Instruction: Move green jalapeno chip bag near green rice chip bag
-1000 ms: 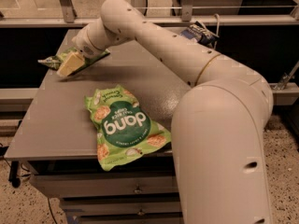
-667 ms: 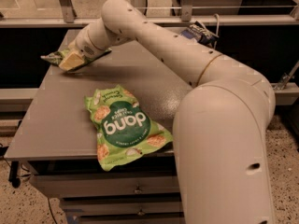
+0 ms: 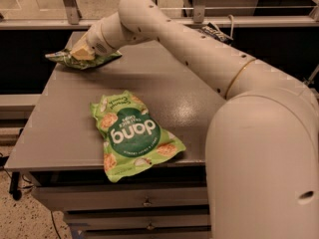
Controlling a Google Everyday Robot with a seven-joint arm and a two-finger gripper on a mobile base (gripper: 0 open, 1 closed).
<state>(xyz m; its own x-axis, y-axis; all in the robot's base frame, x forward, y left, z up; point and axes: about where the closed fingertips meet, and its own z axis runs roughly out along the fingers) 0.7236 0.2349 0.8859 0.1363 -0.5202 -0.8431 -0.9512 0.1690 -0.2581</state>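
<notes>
Camera view: smooth white arm (image 3: 189,39) reaches across a grey, faintly speckled tabletop (image 3: 174,83) to its far left corner. Claw (image 3: 82,51) sits on top of the green jalapeno chip bag (image 3: 102,61), covering its middle; cannot tell whether the claw is clamped or apart. Bag is small, olive-green, crinkly foil, slightly off the tabletop. Its long axis runs left-right, and its left end pokes past the tabletop's left edge.

Green rice chip bag (image 3: 133,133) is larger, glossy lime-green and puffy, with a dark "dang" circle. It lies flat at the near edge, long axis running far-left to near-right, lettering upside down. The two bags are well apart.

Versus a second ago: the jalapeno bag was lower, on the tabletop, and is now raised a little. Rice bag unmoved.
</notes>
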